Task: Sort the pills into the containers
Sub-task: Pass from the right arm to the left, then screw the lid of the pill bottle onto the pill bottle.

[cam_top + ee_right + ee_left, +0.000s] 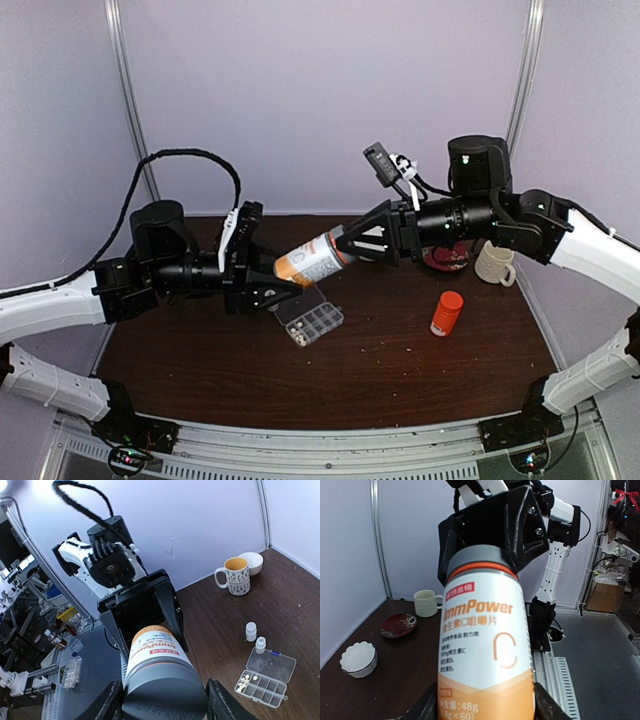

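Note:
A white-and-orange supplement bottle (312,259) with a grey cap hangs on its side in the air between both arms. My left gripper (275,283) is shut on its orange base, its fingers (427,705) pressed against the bottle's sides (485,640). My right gripper (352,243) is shut on the grey cap (165,685). Below the bottle, the clear pill organizer (318,322) lies on the table with its lid open. A few whitish pills (244,681) sit in several compartments at one end of the organizer (267,687).
Two tiny white bottles (250,631) stand beside the organizer. An orange bottle (447,313) stands right of it. A patterned mug (495,262), a red saucer (445,258) and a white bowl (252,562) sit at the back right of the brown table (380,370).

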Robot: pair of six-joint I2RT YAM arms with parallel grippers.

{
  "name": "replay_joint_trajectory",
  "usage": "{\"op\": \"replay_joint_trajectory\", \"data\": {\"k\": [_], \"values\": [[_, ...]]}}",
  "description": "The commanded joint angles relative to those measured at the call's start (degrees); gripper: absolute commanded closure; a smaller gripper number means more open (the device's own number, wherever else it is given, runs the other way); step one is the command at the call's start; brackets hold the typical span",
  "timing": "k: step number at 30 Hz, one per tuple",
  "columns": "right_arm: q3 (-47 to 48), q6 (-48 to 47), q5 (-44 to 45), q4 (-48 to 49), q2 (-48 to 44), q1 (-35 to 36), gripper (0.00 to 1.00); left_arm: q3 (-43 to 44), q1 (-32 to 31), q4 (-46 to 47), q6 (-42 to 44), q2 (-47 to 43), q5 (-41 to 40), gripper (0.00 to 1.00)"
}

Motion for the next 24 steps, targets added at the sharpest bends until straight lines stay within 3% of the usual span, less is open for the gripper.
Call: {"op": "replay_joint_trajectory", "data": {"k": [1, 3, 10, 13, 18, 24], "values": [[-0.3, -25.2, -6.4, -0.5, -2.4, 2.1, 0.69, 4.6, 0.0, 1.5, -8.5, 2.0, 15.6, 0.86], [-0.1, -33.0, -10.0, -3.0, -2.4, 2.2, 0.68, 4.7, 0.0, 2.1, -9.4, 2.0, 17.8, 0.88], [-2.0, -49.6, -4.7, -3.8, -4.0, 2.6, 0.65, 4.7, -0.1, 0.8, -8.9, 0.3, 19.3, 0.89], [1.0, -46.8, -2.5, -4.0, -2.9, 2.6, 0.38, 5.0, 0.0, -1.3, -6.6, -0.3, 18.4, 0.89], [1.4, -38.9, -1.2, -3.0, -3.7, 2.6, 0.11, 3.9, -0.1, -4.3, -3.2, -2.4, 14.4, 0.88], [-0.2, -27.9, -0.9, -3.7, -5.4, 2.6, 0.10, 2.1, -0.1, -5.1, -0.5, -5.0, 9.4, 0.87]]}}
